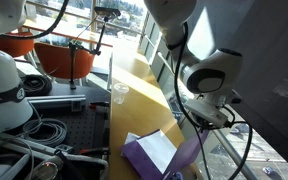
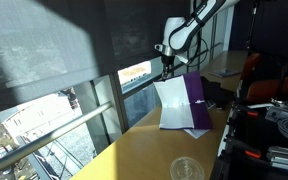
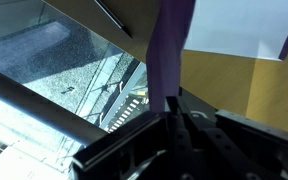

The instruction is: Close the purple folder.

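Note:
The purple folder (image 2: pixel 196 98) lies open on the yellow wooden ledge (image 2: pixel 144 150), with white paper sheets (image 2: pixel 171 104) inside. One flap stands raised, nearly upright. My gripper (image 2: pixel 167 68) is at the flap's top edge and is shut on it. In the wrist view the purple flap (image 3: pixel 169 45) runs as a narrow strip down into the jaws (image 3: pixel 174 100), with white paper (image 3: pixel 239 25) beside it. The folder (image 1: pixel 144 155) also shows at the near end of the ledge, under my gripper (image 1: pixel 196 122).
A clear plastic cup (image 2: pixel 187 168) stands on the ledge away from the folder; it also shows in an exterior view (image 1: pixel 119 93). A window pane (image 2: pixel 74 110) borders the ledge. My own base (image 1: pixel 4 95) and cables (image 1: pixel 44 130) lie on the adjoining table.

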`<action>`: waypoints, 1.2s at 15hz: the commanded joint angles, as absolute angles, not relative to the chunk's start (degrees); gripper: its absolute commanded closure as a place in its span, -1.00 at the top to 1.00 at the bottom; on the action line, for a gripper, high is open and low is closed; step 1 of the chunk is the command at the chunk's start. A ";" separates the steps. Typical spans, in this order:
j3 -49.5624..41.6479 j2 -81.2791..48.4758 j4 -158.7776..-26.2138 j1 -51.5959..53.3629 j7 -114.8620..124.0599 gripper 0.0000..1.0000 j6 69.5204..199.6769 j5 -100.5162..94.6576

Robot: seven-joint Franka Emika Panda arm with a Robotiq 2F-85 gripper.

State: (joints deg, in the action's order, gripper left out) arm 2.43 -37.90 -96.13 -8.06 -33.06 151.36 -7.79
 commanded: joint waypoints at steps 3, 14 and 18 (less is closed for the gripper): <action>1.49 -33.37 -102.16 -6.59 -31.00 -0.73 153.31 -11.97; 5.27 -26.59 -107.58 -6.73 -26.13 0.99 144.58 -5.97; 6.56 -17.63 -114.79 -9.76 -27.96 1.00 131.72 3.75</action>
